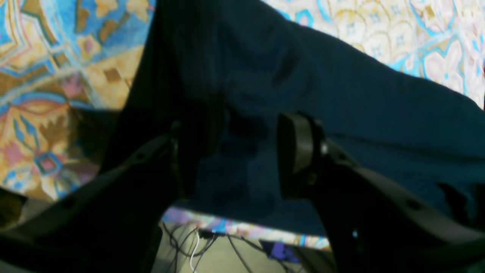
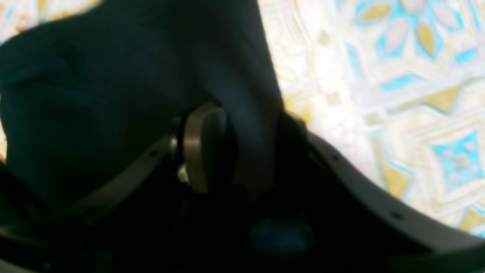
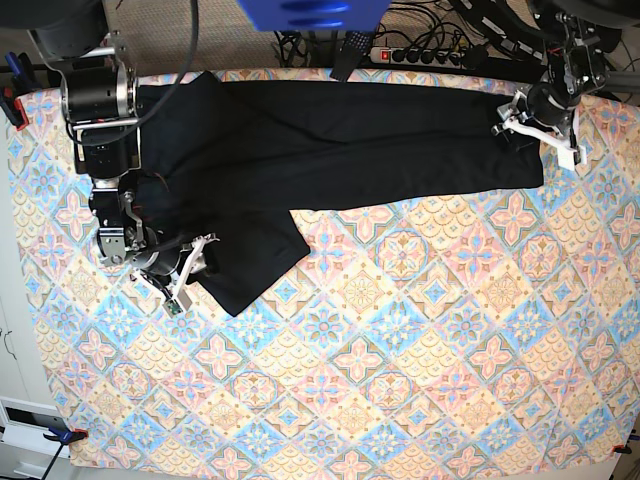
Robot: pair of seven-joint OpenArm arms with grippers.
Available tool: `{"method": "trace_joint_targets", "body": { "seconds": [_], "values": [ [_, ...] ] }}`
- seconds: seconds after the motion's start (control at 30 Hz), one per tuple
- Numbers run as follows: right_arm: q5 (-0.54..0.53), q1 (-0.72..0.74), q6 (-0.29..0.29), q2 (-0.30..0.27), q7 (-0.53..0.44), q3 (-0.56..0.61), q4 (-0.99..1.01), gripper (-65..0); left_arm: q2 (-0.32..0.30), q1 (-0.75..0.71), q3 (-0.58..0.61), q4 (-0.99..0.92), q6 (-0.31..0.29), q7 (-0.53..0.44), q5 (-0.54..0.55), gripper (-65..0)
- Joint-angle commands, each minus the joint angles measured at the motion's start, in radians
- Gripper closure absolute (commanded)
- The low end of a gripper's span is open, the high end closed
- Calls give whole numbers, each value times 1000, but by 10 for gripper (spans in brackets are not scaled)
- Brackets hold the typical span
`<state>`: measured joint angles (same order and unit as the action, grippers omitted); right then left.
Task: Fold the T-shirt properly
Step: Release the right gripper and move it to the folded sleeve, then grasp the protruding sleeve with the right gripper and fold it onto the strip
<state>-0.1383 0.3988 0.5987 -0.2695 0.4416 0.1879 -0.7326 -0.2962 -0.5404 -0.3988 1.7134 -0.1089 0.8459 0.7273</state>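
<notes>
On the patterned cloth (image 3: 400,330), both grippers pinch the T-shirt (image 3: 340,140): left (image 3: 520,128), right (image 3: 196,262); cables (image 3: 420,45) behind.

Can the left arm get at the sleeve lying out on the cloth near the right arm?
Probably not as things stand: the left gripper sits at the T-shirt's far end, while that sleeve lies beside the right gripper, a full shirt length away.
</notes>
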Motion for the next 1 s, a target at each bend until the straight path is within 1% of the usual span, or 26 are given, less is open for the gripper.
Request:
{"method": "trace_joint_targets", "body": {
  "seconds": [0.0,0.07,0.17,0.27,0.37,0.4,0.5,0.53,0.83,0.97],
  "values": [
    [-14,28,5,-14,-25,-5,-11,-260,-10,-5,-7,27,-2,-15,7,-320],
    [-14,28,4,-15,-25,-5,2,-260,-7,-7,-28,63,-2,-15,7,-320],
    [-14,28,2,-15,-34,-6,25,-260,35,-19,-79,145,-2,-14,7,-320],
    [-14,28,2,-15,-68,-6,57,-259,56,-20,-101,218,-2,-12,7,-320],
    [-14,28,0,-15,-103,-6,94,-259,58,-22,-101,251,-2,-12,7,-320],
    [-14,28,-10,-15,-111,-6,95,-259,58,-22,-101,253,-2,-12,7,-320],
    [-14,28,-73,-20,-119,-8,97,-259,58,-22,-99,253,-2,-12,7,-320],
    [-14,28,-82,-20,-119,-8,95,-259,58,-22,-98,253,-2,-12,7,-320],
    [-14,28,-87,-21,-117,-8,94,-259,58,-22,-98,253,-2,-12,7,-320],
    [-13,24,-81,-21,-94,5,95,-259,58,-22,-98,253,-2,-12,7,-320]
  ]
}}
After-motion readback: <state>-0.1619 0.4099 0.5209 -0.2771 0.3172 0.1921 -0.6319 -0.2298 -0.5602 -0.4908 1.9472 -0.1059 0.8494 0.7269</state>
